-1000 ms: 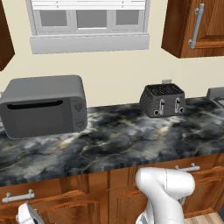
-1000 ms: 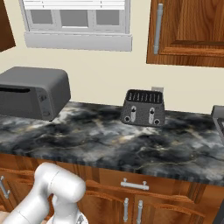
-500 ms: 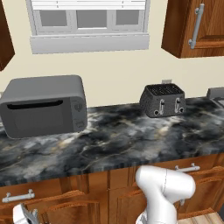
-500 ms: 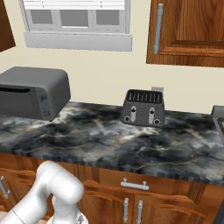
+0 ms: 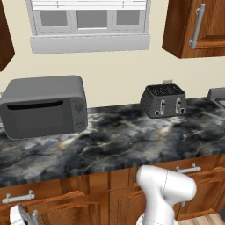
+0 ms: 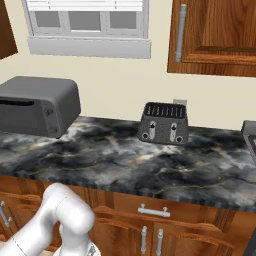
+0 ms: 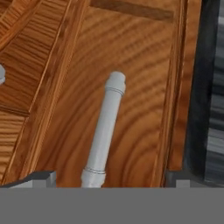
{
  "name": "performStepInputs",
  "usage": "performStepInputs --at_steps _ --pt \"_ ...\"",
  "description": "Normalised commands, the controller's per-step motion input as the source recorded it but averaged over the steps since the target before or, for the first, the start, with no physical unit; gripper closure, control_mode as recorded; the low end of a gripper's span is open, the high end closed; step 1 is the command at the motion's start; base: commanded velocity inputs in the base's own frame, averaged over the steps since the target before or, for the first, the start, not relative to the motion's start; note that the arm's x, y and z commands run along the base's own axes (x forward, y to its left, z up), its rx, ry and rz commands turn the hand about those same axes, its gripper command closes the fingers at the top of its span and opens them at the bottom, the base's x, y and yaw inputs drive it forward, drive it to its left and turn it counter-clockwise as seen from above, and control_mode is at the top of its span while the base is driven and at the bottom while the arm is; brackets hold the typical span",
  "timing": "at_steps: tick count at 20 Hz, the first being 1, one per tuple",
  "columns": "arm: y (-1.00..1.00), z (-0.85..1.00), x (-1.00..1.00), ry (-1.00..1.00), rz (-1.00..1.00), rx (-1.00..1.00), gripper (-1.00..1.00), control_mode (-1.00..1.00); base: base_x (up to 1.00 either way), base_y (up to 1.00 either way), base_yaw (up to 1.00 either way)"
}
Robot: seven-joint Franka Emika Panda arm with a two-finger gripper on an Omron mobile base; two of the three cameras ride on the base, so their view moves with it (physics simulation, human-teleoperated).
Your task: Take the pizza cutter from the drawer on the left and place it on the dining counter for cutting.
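A: Microwave [image 5: 44,107] first, at the far left of the wall counter [image 5: 114,140]?

B: Yes, a grey box standing on the dark marbled stone, below the window [image 5: 89,22]. To its right, well apart on the same stone, stands the dark toaster [image 5: 163,100], close to the wall.

A: And under the stone?

B: Reddish wood fronts. Left of the arm [image 5: 165,193], below the microwave, is the drawer [image 5: 26,197] with a silver bar handle [image 5: 17,198] lying level across it. It looks shut from the left base view. The white arm bends down in front of the cabinets, right of that handle.

A: What does the hand camera see?

B: The drawer's wood grain up close, and the silver handle running up the middle from the bottom edge. The gripper [image 7: 111,181] straddles its near end: one dark fingertip [image 7: 37,178] left of the bar, the other on the right, both clear of it. Jaws spread wide, holding nothing.

A: The pizza cutter?

B: I cannot tell where it is.
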Motion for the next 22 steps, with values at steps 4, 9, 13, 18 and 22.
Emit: performStepInputs --at_steps 4,9,13,18,22 --pt "0.0 -0.05 0.4 0.0 0.0 0.0 -1.0 -1.0 0.0 0.0 0.0" --pt "0.0 -0.21 0.3 0.0 0.0 0.0 -1.0 -1.0 0.0 0.0 0.0" --pt "0.01 -0.26 0.19 -0.01 0.0 0.0 -1.0 -1.0 0.0 0.0 0.0" --pt "0.03 -0.31 0.04 -0.1 0.0 0.0 -1.0 -1.0 0.0 0.0 0.0" --pt "0.09 -0.39 0.1 -0.04 0.0 0.0 -1.0 -1.0 0.0 0.0 0.0"
